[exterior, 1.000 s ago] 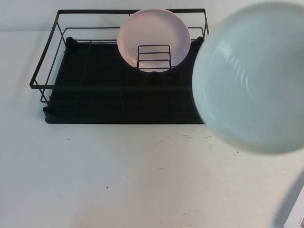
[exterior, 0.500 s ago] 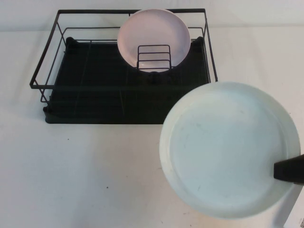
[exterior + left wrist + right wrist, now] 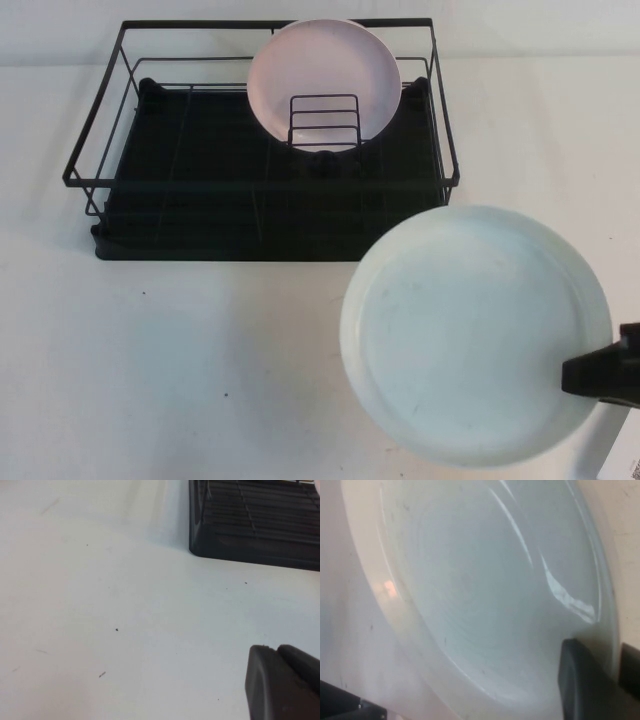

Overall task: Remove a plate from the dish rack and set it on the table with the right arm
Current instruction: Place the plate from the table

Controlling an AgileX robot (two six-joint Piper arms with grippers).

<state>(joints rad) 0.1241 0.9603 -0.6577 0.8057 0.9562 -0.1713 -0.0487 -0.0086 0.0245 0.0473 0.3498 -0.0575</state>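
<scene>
- Pale-green glazed plate (image 3: 470,335) sits at the lower right of the high view, just in front of the dish rack (image 3: 260,140), over the table (image 3: 200,370); whether it touches down I cannot tell.
- Right gripper (image 3: 598,375) is clamped on its right rim.
- Looks rigid, slick and breakable; an edge pinch is the only hold, likely prone to slipping.
- Left gripper (image 3: 282,682) hangs low over bare table; its fingers are shut on nothing.
- Pink plate (image 3: 323,80) stands in the rack.

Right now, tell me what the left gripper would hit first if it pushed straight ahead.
Probably the dish rack: the left gripper hangs over bare table, pointing toward the rack's black tray corner. Depth is unclear.
</scene>
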